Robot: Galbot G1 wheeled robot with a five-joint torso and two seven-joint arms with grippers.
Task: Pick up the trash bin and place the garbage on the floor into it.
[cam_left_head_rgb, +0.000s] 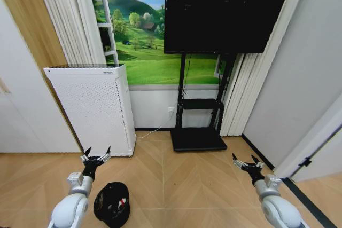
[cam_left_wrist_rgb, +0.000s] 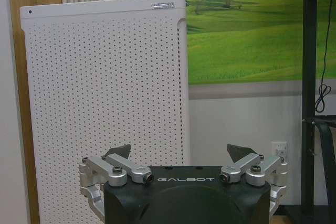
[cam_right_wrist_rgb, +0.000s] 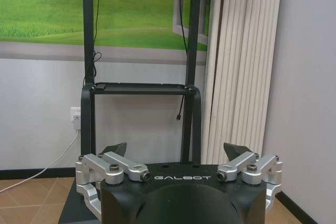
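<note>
**Both grippers raised and empty, bin at the robot's lower left**

I am looking down from the robot's head at a wood-patterned floor in a small room. The trash bin [cam_left_head_rgb: 111,204], small, round, black and lined with a black bag, sits on the floor low on my left, just beside the left arm. Something red and white shows inside its mouth; I cannot tell which item it is. I see no loose garbage on the floor from here.

The left gripper [cam_left_head_rgb: 96,154] hangs in the air above and slightly beyond the bin, not touching it, fingers spread wide with nothing between them. In its wrist view the left gripper [cam_left_wrist_rgb: 179,155] faces the tall white perforated appliance [cam_left_wrist_rgb: 105,103] standing against the wall. The right gripper [cam_left_head_rgb: 246,160] is held out well apart on my right, also spread and empty. Its wrist view has it [cam_right_wrist_rgb: 176,152] facing the black TV stand [cam_right_wrist_rgb: 140,90] and a pleated curtain [cam_right_wrist_rgb: 239,66].

I judge the bin light and fairly stiff, though thin wire may flex if squeezed. The bag liner looks soft and slippery, so I would pinch the rim, catching wire and liner together, rather than the rounded side.
</note>
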